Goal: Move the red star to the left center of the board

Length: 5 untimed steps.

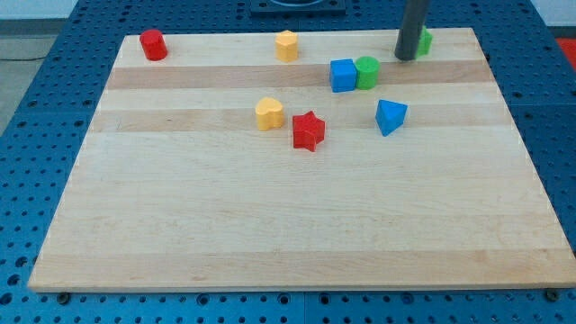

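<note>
The red star (308, 131) lies on the wooden board (288, 225), a little above the board's middle. A yellow heart-shaped block (269, 114) sits just to its upper left, close beside it. My tip (406, 58) is near the view's top right, well up and right of the red star. It stands right next to a green block (423, 41) that the rod partly hides.
A blue cube (343, 76) and a green cylinder (366, 72) touch each other below left of my tip. A blue triangular block (390, 117) lies right of the star. A yellow hexagonal block (286, 45) and a red cylinder (153, 45) sit along the top edge.
</note>
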### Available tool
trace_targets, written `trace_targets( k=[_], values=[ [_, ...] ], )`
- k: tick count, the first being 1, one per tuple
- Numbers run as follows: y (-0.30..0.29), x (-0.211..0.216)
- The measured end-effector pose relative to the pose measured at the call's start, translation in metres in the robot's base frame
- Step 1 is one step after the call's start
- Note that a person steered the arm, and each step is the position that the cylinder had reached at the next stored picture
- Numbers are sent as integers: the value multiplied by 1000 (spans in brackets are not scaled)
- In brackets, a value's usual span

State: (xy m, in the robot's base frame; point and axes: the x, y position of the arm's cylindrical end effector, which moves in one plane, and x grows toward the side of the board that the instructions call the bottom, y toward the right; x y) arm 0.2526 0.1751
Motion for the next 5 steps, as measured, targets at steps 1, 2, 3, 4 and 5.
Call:
trace_targets(
  k=[1,2,3,4,5],
  values=[
    [7,1],
    [-3,28],
    [-29,57],
    [-63,91],
    [-100,125]
  ],
)
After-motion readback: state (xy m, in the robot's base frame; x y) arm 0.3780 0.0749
